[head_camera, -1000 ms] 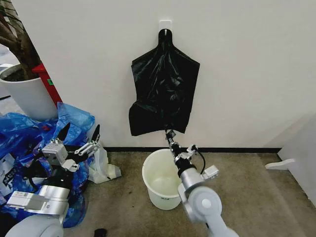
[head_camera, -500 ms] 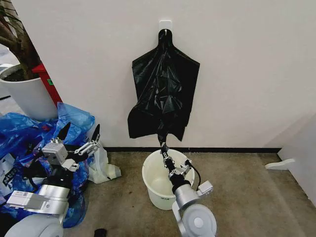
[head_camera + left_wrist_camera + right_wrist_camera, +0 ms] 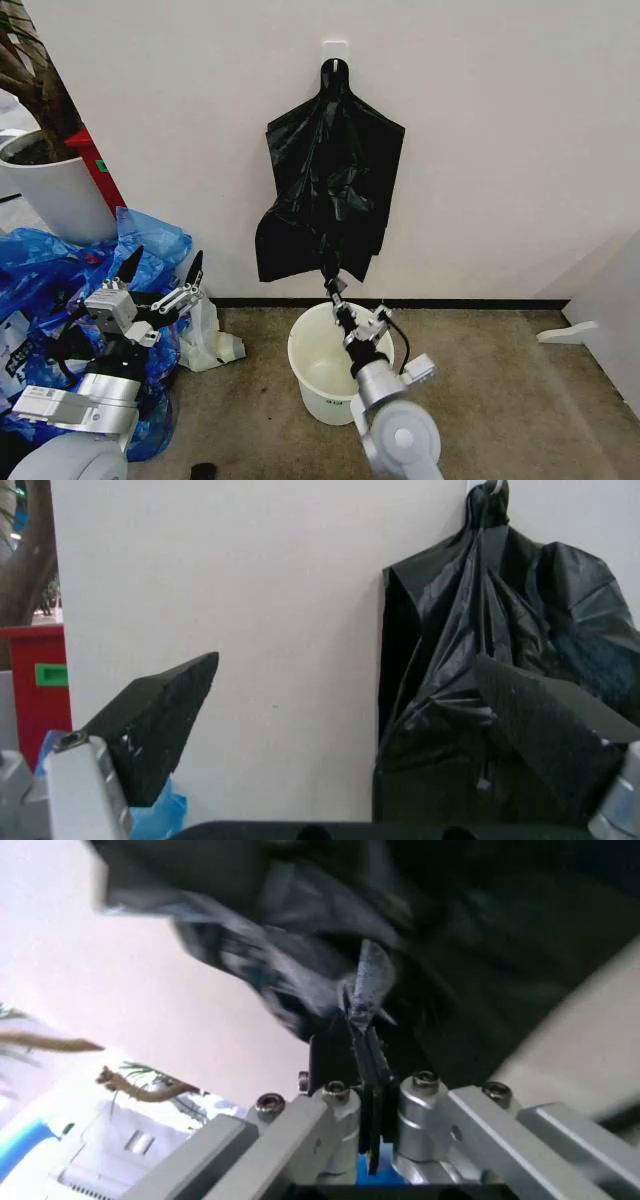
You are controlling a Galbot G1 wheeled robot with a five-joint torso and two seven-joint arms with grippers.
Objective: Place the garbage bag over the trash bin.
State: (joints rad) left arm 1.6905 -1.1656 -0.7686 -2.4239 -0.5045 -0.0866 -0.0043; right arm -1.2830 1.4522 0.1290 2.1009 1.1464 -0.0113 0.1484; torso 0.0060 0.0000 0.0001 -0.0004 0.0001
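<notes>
The garbage bag [image 3: 318, 238], glossy wrinkled black film, hangs flat against the wall as part of a black bundle [image 3: 335, 130] on a white hook [image 3: 335, 48]. My right gripper [image 3: 331, 285] is shut on a pinch of the bag's lower edge, seen close in the right wrist view [image 3: 362, 994]. Directly below stands the trash bin [image 3: 316, 400], a cream-white bucket, upright with its mouth open. My left gripper [image 3: 160, 275] is open and held apart to the left over the blue bags; its dark fingers [image 3: 150, 720] frame the hanging bag [image 3: 480, 682] in the left wrist view.
A heap of blue plastic bags [image 3: 60, 270] fills the left floor, with a white plant pot [image 3: 50, 190] and a red object [image 3: 100, 170] behind. A white crumpled bag [image 3: 212, 342] lies left of the bin. Bare floor extends right toward a white piece [image 3: 565, 332].
My right gripper has shifted slightly up with the bag's lower edge in it. The bag's lower left part has swung out to the left. The left arm has not moved.
</notes>
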